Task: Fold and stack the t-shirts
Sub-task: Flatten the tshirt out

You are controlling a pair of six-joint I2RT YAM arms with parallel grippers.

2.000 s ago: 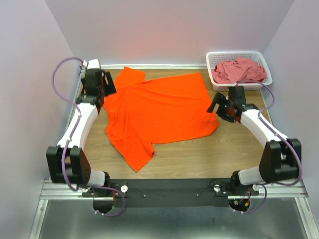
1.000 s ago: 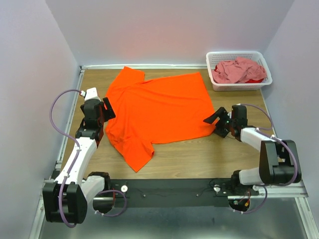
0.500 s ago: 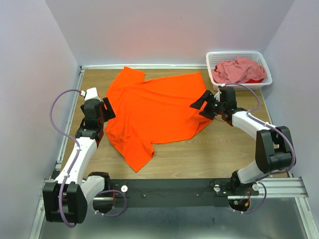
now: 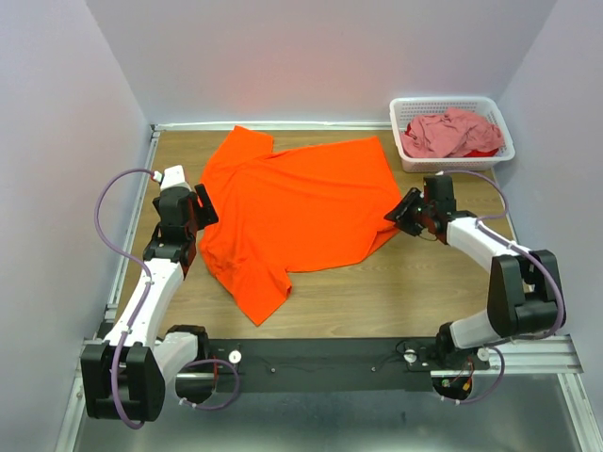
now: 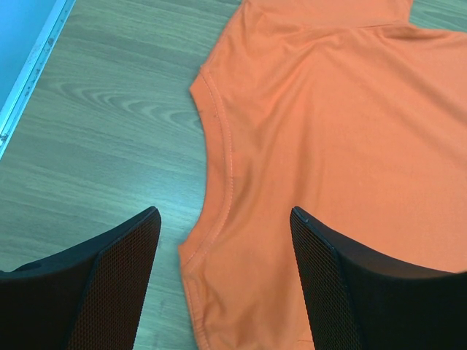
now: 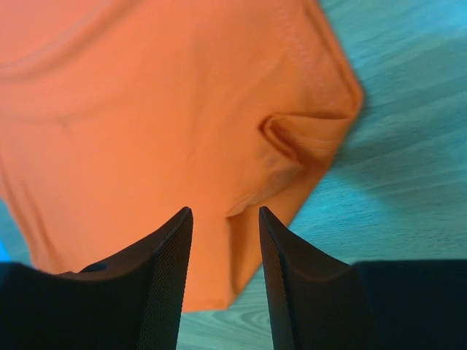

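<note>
At the left edge of the orange t-shirt (image 4: 297, 202), just above its curved neckline seam: left tool (image 5: 224, 215), jaws spread wide, nothing held, clear of the cloth. Across the middle: the orange t-shirt itself, spread mostly flat on the worktop (image 4: 396, 292), one sleeve toward the far side, the other toward the near side, hem to the right. At the right edge of the orange t-shirt, over its near hem corner: right tool (image 6: 222, 215), jaws set at a narrow gap, the rumpled corner showing between them; impossible to tell whether cloth is pinched or merely lying under the tips. Beyond the far right corner of the orange t-shirt, well apart from it: pink t-shirt (image 4: 450, 132), bunched in the white basket (image 4: 443, 102). Judged as the opening of the first fold, with grips being set at opposite ends. Next, probably: close firmly on the hem corner, drop the left tool onto the neckline edge and pinch there too, then lift both ends together without dragging the flat cloth into wrinkles
</note>
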